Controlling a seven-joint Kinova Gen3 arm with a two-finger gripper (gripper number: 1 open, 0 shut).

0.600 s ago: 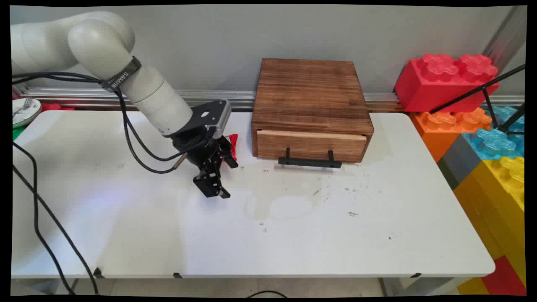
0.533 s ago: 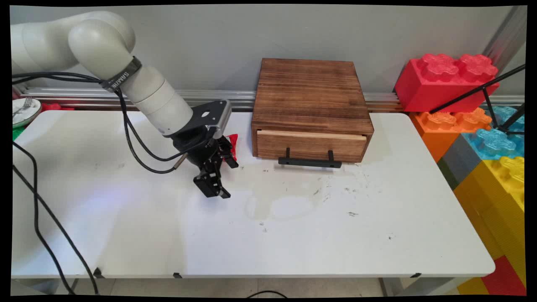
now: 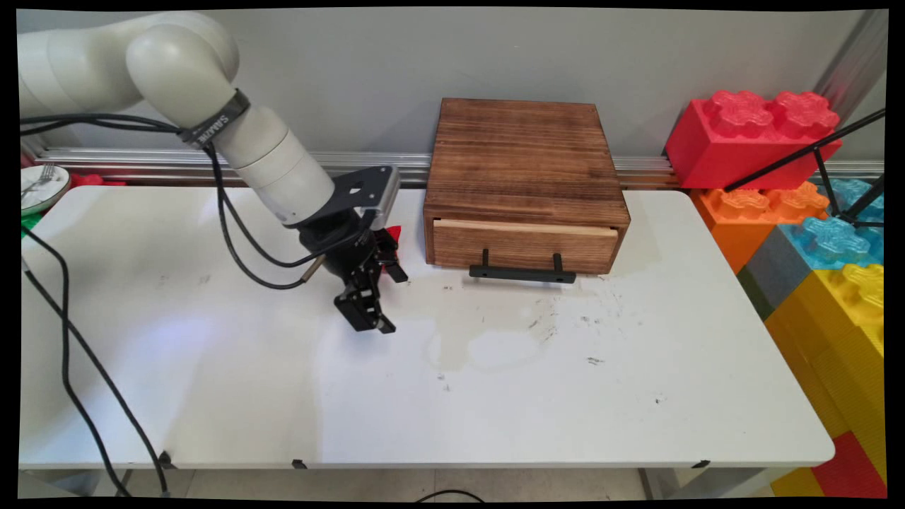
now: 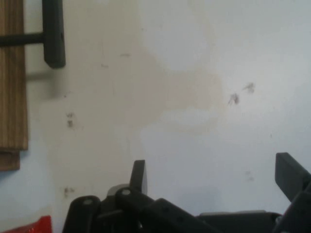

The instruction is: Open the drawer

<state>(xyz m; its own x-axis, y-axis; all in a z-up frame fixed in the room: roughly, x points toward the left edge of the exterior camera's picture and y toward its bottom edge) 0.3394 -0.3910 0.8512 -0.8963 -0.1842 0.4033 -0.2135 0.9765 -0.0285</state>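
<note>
My gripper [image 3: 385, 304] hovers high over the white table [image 3: 495, 396], just left of a brown wooden drawer box [image 3: 523, 177]. It is open, and in the hand view only bare, stained table shows between its fingertips [image 4: 138, 171]. The drawer looks shut, and its black bar handle [image 3: 522, 273] lies to my gripper's right. That handle [image 4: 53, 34] and the box front [image 4: 12, 73] also fill the hand view's upper left. A small red thing [image 3: 393, 233] lies on the table behind the hand, mostly hidden by it. Its corner [image 4: 34, 225] shows at the hand view's bottom left.
Large toy bricks, red [image 3: 749, 134], orange [image 3: 763, 205], blue [image 3: 834, 237] and yellow [image 3: 841, 318], are stacked past the table's right edge, with black stand legs [image 3: 813, 152] across them. A plate with a fork [image 3: 39, 185] sits at the far left. Black cables [image 3: 71, 367] hang from the arm.
The arm and gripper have shifted a little to the right, toward the drawer box. The gripper stays open with nothing in it.
</note>
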